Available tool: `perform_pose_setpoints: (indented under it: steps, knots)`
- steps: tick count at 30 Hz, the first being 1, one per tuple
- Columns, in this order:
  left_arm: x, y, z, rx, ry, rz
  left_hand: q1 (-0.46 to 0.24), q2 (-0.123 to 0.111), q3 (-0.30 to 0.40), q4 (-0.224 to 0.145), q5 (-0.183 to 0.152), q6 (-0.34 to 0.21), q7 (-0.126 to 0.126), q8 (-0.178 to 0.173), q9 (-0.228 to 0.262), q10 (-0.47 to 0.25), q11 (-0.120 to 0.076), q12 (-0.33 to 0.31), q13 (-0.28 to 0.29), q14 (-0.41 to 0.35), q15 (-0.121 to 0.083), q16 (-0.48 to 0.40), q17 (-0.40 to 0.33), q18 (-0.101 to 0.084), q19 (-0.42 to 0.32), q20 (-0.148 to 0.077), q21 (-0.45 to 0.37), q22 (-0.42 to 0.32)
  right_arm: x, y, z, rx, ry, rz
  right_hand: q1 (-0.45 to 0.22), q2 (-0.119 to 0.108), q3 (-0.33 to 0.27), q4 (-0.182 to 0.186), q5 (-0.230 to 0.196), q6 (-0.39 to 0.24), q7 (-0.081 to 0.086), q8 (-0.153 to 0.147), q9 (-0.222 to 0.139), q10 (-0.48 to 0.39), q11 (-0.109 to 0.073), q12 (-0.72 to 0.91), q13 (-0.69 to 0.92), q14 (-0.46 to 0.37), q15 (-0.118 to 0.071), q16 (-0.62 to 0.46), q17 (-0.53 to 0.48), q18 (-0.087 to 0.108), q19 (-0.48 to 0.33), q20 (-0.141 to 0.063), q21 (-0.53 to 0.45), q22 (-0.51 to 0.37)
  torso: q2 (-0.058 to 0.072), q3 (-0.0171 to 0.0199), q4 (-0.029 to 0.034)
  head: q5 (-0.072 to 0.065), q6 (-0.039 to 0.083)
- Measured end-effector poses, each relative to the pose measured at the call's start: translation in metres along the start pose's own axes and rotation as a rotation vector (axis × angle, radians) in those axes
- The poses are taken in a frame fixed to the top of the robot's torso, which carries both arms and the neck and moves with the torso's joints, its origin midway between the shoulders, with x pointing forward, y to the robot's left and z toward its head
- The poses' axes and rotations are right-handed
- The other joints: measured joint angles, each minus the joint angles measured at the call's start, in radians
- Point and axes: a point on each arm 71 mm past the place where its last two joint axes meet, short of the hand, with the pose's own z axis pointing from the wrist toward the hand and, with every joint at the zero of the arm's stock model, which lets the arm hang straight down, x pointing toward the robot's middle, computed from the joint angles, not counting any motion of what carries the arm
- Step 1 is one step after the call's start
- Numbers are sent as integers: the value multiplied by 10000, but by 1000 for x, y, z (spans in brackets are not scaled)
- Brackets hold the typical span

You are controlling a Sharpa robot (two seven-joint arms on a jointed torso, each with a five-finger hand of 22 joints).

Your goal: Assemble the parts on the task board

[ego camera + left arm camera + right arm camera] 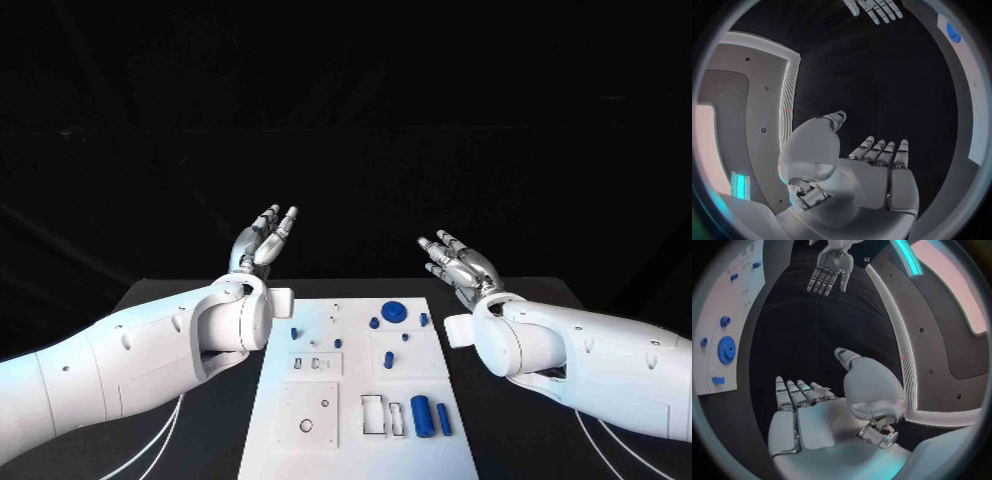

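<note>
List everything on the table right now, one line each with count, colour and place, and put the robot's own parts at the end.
White rectangular task board: one, white, middle of the black table, between the two arms.
Large round blue disc part: one, blue, far end of the board.
Small blue parts near the disc: several, blue, scattered across the far half of the board; exact count too small to tell.
Long blue cylinder part: one, blue, lying at the near right of the board.
Thin blue rod part: one, blue, just right of the cylinder.
Black table: one, black, under the board.
Left hand: one, silver, raised beyond the board's far left, fingers apart, holding nothing.
Right hand: one, silver, raised beyond the board's far right, fingers apart, holding nothing.
</note>
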Motion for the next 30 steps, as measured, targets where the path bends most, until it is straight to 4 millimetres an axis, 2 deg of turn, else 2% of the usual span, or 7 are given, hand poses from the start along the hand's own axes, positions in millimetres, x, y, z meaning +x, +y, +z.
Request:
perform_pose_setpoints:
  steps: [9, 13, 15, 19, 21, 24, 30]
  knots:
    - [0, 0, 0, 71, 176, -187, 241, -99, 131, -83, 0, 309, 18, 142, 102, 434, 316, 117, 73, 468, 244, 177, 160, 1, 38, 38, 44, 10, -2, 0, 5, 140, 1220, 162, 1032, -183, 470, -747, 67, 718, 45, 332, 220, 815, 115, 200, 122, 729, 157, 261, 187, 1, 255, 153, 188, 81, 2, 1, -5, 0, -2]
    - [-12, -1, 0, 49, 267, -238, 943, -352, 338, -518, 34, 1451, 93, 662, 478, 1858, 553, 422, 223, 3163, 397, 1318, 890, 0, 2111, 91, 918, 501, -17, 3, 13, -375, 1284, -1341, 1677, -378, 779, -1359, 61, 1783, 116, 779, 531, 2316, 94, 545, 268, 2125, 78, 736, 483, 115, 1183, 132, 629, 286, 5, 0, -12, 44, -240]
    - [-18, -1, -1, 47, 341, -238, 1420, -501, 474, -789, 34, 2543, 163, 1169, 829, 3653, 557, 856, 411, 5303, 198, 2301, 1452, 91, 4609, 66, 2010, 1028, -19, 7, 16, -664, 1427, -2081, 1985, -500, 951, -1660, -29, 2505, 167, 1070, 728, 3361, 46, 734, 337, 3152, -29, 1072, 674, 234, 2134, 124, 1088, 484, 15, 0, -18, 59, -313]
    - [-26, -4, -3, 92, 697, -202, 2276, -733, 915, -1368, 34, 5246, 427, 2448, 1591, 7307, 142, 1831, 663, 7743, -460, 3547, 2099, 703, 6986, -115, 3148, 1404, -15, 19, 25, -1330, 1935, -3720, 2480, -773, 1243, -2216, -99, 4131, 292, 1671, 1113, 5546, -140, 955, 434, 5329, -332, 1717, 1016, 599, 4110, 79, 2055, 872, 60, -1, -37, 66, -410]
    - [-29, -7, -6, 127, 977, -155, 2517, -809, 1149, -1562, 70, 6039, 567, 2816, 1764, 8334, -158, 2084, 724, 8583, -770, 3947, 2363, 702, 7695, -363, 3517, 1511, -14, 28, 31, -1659, 2198, -4673, 2625, -913, 1308, -2426, -100, 4884, 354, 1916, 1268, 6336, -247, 955, 459, 6146, -479, 1931, 1112, 701, 4856, 26, 2457, 1031, 112, -1, -48, 49, -434]
    - [-32, -12, -12, 160, 1447, -125, 2577, -865, 1444, -1612, 70, 6615, 715, 2990, 1885, 9337, -474, 2138, 706, 9650, -1150, 4582, 2836, 703, 8567, -777, 4099, 1739, -12, 40, 37, -2008, 2550, -6009, 2859, -1046, 1315, -2695, -100, 5855, 479, 2213, 1440, 7343, -420, 955, 491, 7238, -719, 2216, 1247, 850, 5780, -121, 3073, 1298, 214, -1, -56, 7, -452]
    - [-31, -22, -28, 123, 2357, -236, 2695, -1039, 1516, -1782, 70, 6955, 688, 2989, 1974, 10348, -743, 2098, 713, 10201, -1466, 5516, 3642, 701, 9016, -1126, 4854, 2122, -5, 53, 43, -2347, 3233, -8390, 3183, -1280, 1248, -3218, -79, 7532, 735, 2489, 1623, 9278, -850, 861, 522, 9421, -1320, 2643, 1675, 856, 6789, -681, 5163, 2502, 464, -7, -47, -17, -440]
